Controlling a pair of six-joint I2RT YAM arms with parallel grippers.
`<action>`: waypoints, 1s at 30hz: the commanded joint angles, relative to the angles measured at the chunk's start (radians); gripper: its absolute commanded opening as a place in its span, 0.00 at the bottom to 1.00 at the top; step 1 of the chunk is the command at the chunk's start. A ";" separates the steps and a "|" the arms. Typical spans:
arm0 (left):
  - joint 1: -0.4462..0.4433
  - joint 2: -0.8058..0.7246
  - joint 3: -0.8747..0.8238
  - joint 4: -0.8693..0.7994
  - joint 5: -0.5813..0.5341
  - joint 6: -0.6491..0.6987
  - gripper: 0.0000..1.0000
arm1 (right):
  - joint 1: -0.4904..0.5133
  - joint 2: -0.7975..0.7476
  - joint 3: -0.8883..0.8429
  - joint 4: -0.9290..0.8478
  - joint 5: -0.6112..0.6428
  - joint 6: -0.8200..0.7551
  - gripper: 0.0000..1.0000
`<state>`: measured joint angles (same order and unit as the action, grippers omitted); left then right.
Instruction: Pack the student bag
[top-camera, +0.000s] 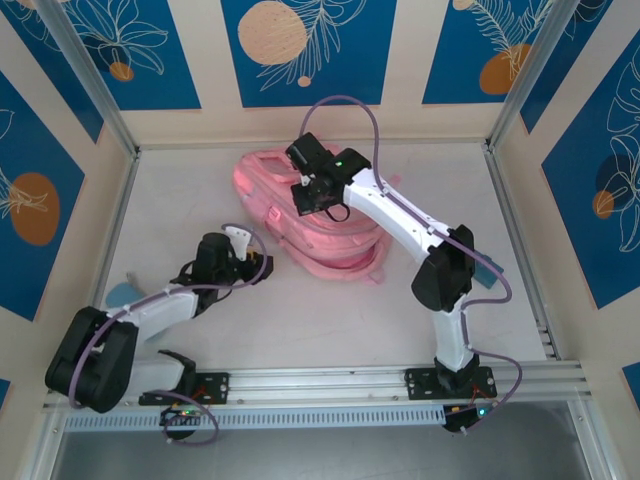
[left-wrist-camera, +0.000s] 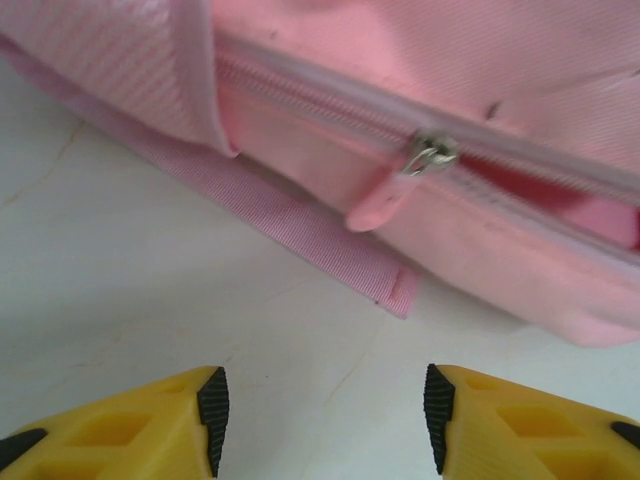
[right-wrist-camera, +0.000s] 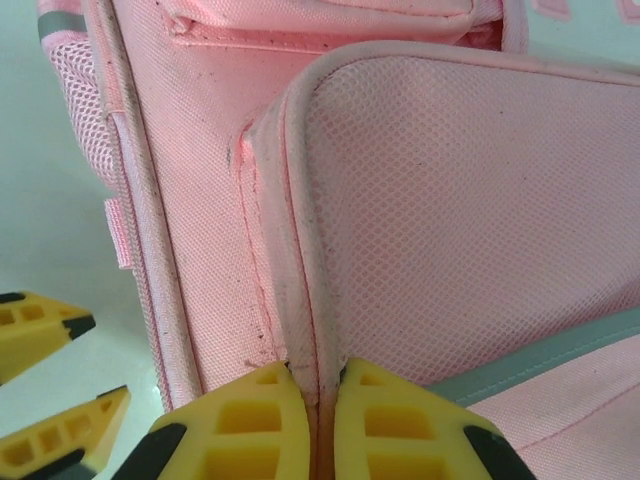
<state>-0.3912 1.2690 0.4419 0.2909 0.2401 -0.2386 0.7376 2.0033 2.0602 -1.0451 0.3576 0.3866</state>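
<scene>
The backpack lay on its side toward the far middle of the tabletop. The right jaws were shut on a piped seam of its mesh pocket, seemingly steadying it. The left jaws stood partly open and empty, near the zip pull but not touching it. The step looked like opening the bag; next, the left jaws would need to reach forward and close on that small tab. A blue thing at the left edge was half hidden and unclear.
</scene>
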 joint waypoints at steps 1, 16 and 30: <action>0.007 0.047 0.050 0.014 0.109 0.049 0.57 | -0.004 -0.095 0.014 0.008 0.017 0.004 0.00; 0.005 0.248 0.196 0.135 0.341 0.116 0.58 | -0.004 -0.113 0.032 -0.006 -0.023 -0.004 0.00; 0.005 0.308 0.229 0.083 0.388 0.191 0.23 | -0.012 -0.114 0.023 0.009 -0.012 0.010 0.00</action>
<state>-0.3882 1.5669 0.6666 0.3752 0.5663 -0.0692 0.7345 1.9728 2.0602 -1.0927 0.3466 0.3744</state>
